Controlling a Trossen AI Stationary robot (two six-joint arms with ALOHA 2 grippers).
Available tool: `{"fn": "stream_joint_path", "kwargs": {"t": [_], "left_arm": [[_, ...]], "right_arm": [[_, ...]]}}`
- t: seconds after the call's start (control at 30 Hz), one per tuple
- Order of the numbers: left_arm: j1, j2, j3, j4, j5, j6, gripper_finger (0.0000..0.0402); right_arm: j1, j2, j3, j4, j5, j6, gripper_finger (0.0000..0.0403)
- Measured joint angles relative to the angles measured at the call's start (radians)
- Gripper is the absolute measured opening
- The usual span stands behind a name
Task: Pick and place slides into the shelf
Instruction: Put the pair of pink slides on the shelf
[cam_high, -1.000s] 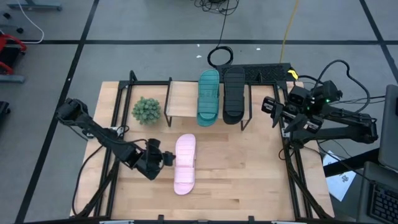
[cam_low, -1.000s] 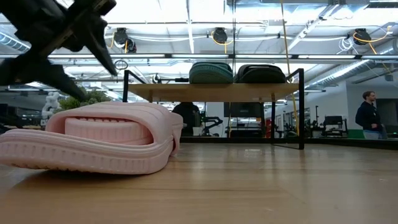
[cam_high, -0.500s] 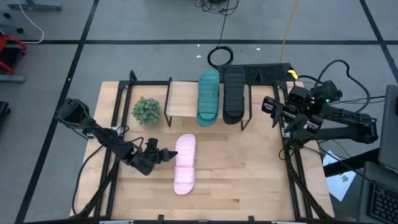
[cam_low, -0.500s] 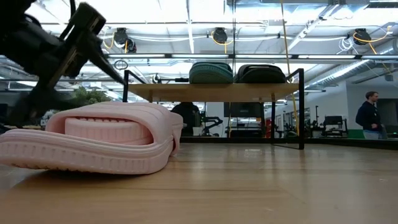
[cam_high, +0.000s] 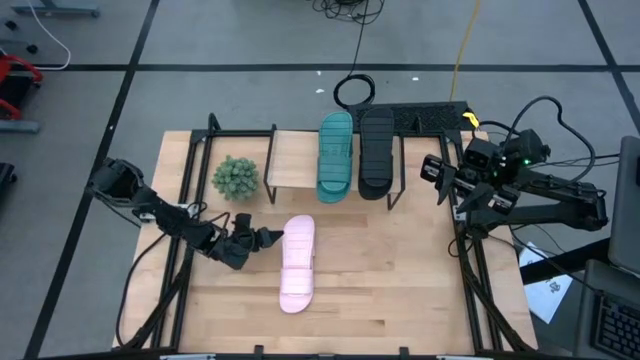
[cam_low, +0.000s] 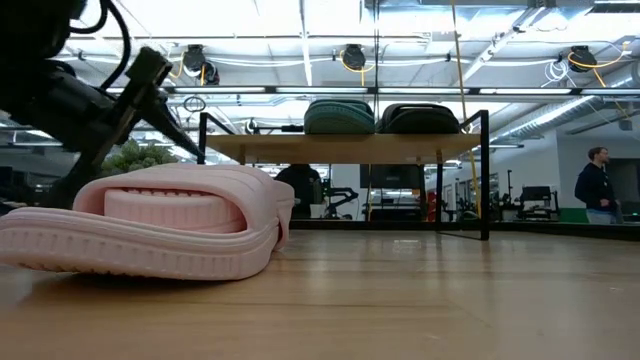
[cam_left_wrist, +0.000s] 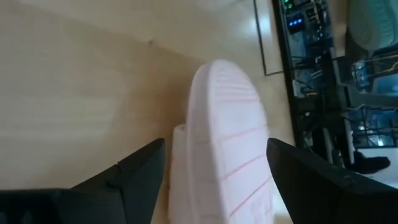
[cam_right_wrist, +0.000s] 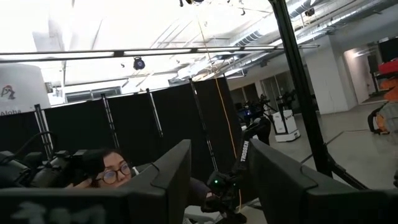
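The pale pink slide (cam_high: 297, 263) lies flat on the tabletop, lengthwise from near to far, and is at the left in the low view (cam_low: 150, 235). My left gripper (cam_high: 264, 240) is open and low beside its far end. In the left wrist view that end (cam_left_wrist: 227, 130) sits between the two fingers (cam_left_wrist: 216, 146) without a clear touch. The teal slide (cam_high: 336, 155) and the black slide (cam_high: 376, 152) lie side by side on the right part of the shelf (cam_high: 290, 158). My right gripper (cam_high: 438, 175) is open, above the table's right side.
A small green potted plant (cam_high: 235, 177) stands left of the shelf's plank. The left part of the plank is bare wood. Black frame rails (cam_high: 468, 270) run along the table's left and right sides. A cable coil (cam_high: 354, 92) lies behind the shelf. A person (cam_low: 593, 190) stands in the room beyond.
My left gripper has moved toward the table's far edge and a little right, turning toward the far end of the pink slide, so that its open fingers now point at that end from the left. The slide has stayed where it was.
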Motion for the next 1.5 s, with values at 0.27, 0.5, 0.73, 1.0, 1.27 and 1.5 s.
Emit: {"fn": "stream_joint_path", "kwargs": {"t": [0.27, 0.5, 0.73, 1.0, 1.27, 1.5], "left_arm": [[0.098, 0.000, 0.000, 0.073, 0.092, 0.124, 0.0280], [0.174, 0.001, 0.000, 0.071, 0.202, 0.158, 0.0280], [0.196, 0.017, 0.000, 0.079, 0.247, 0.164, 0.0280], [0.237, 0.238, 0.001, 0.402, 0.296, 0.192, 0.0280], [0.289, 0.346, 0.002, 0.611, 0.400, 0.249, 0.0280], [0.292, 0.347, 0.002, 0.589, 0.469, 0.266, 0.0278]], "right_arm": [[0.000, 0.000, 0.000, 0.000, 0.000, -0.018, 0.0153], [0.000, 0.000, 0.000, 0.000, 0.000, -0.019, 0.0153], [0.000, 0.000, 0.000, 0.000, 0.000, -0.019, 0.0153], [0.000, 0.000, 0.000, -0.001, 0.000, -0.019, 0.0153], [0.000, 0.000, 0.000, -0.016, 0.000, -0.017, 0.0153], [0.000, 0.000, 0.000, -0.016, 0.000, -0.019, 0.0153]]}}
